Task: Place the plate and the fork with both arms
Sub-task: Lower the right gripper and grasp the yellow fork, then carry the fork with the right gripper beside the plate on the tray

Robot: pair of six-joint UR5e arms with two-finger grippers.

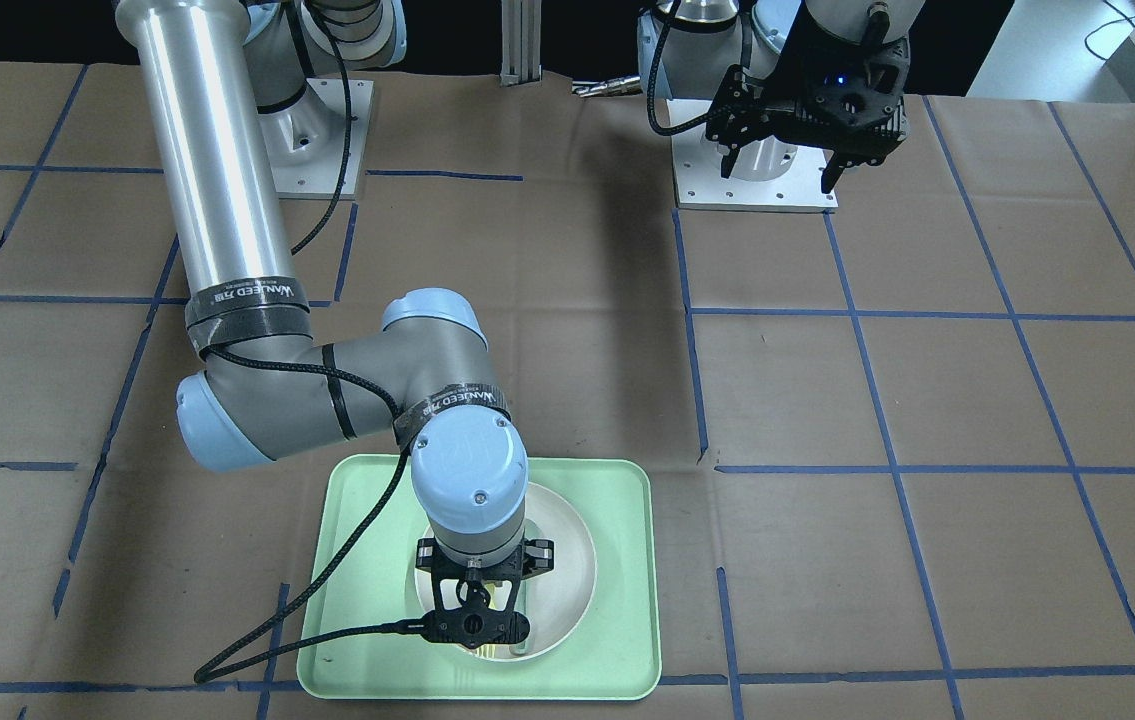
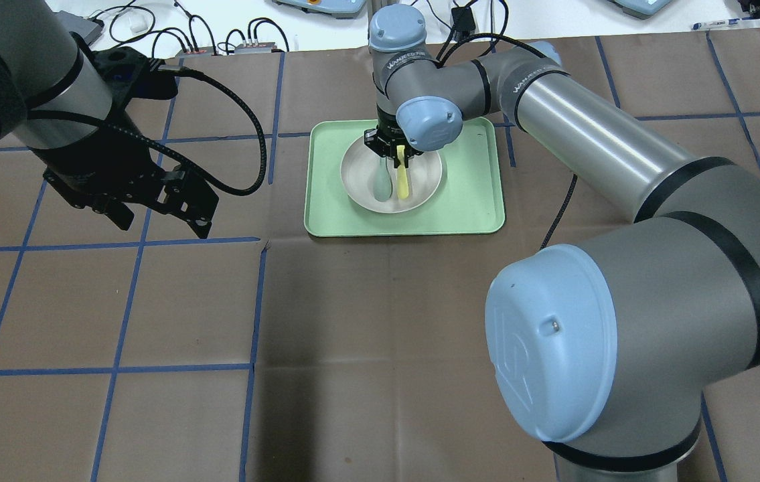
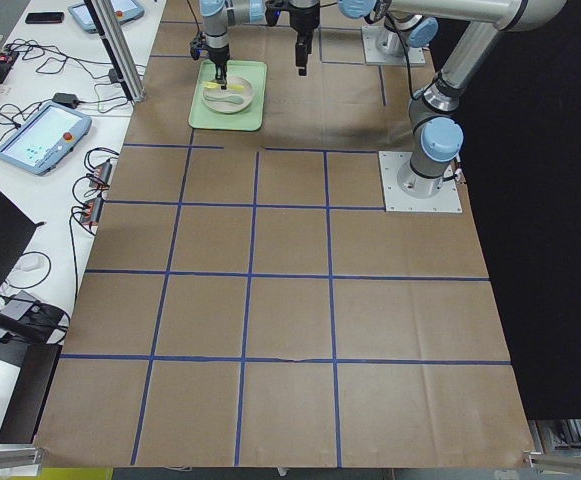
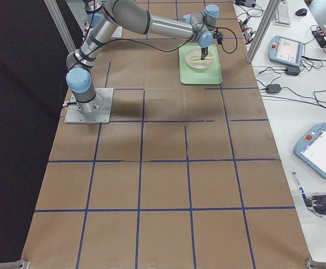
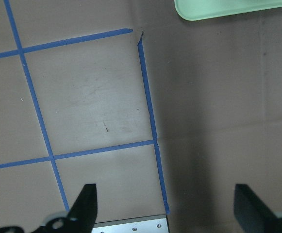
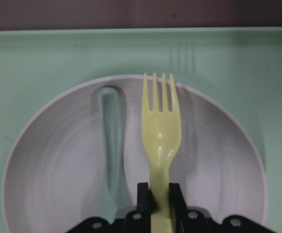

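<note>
The off-white plate (image 2: 359, 177) lies in the mint-green tray (image 2: 473, 194). My right gripper (image 2: 398, 157) stands over the plate, shut on the handle of the pale-yellow fork (image 2: 404, 179). In the right wrist view the fork (image 6: 161, 136) stretches across the plate (image 6: 58, 165) with its tines at the far rim; I cannot tell whether it touches the plate. A grey-green spoon (image 6: 112, 141) lies in the plate beside it. My left gripper (image 2: 162, 226) hangs open over bare table, well to the left of the tray, with nothing between its fingers (image 5: 85, 204).
Brown paper with blue tape grid lines covers the table. A corner of the tray (image 5: 228, 9) shows at the top of the left wrist view. The arms' base plates (image 1: 757, 185) sit at the robot's edge. Cables and teach pendants (image 4: 322, 148) lie beyond the table's far side.
</note>
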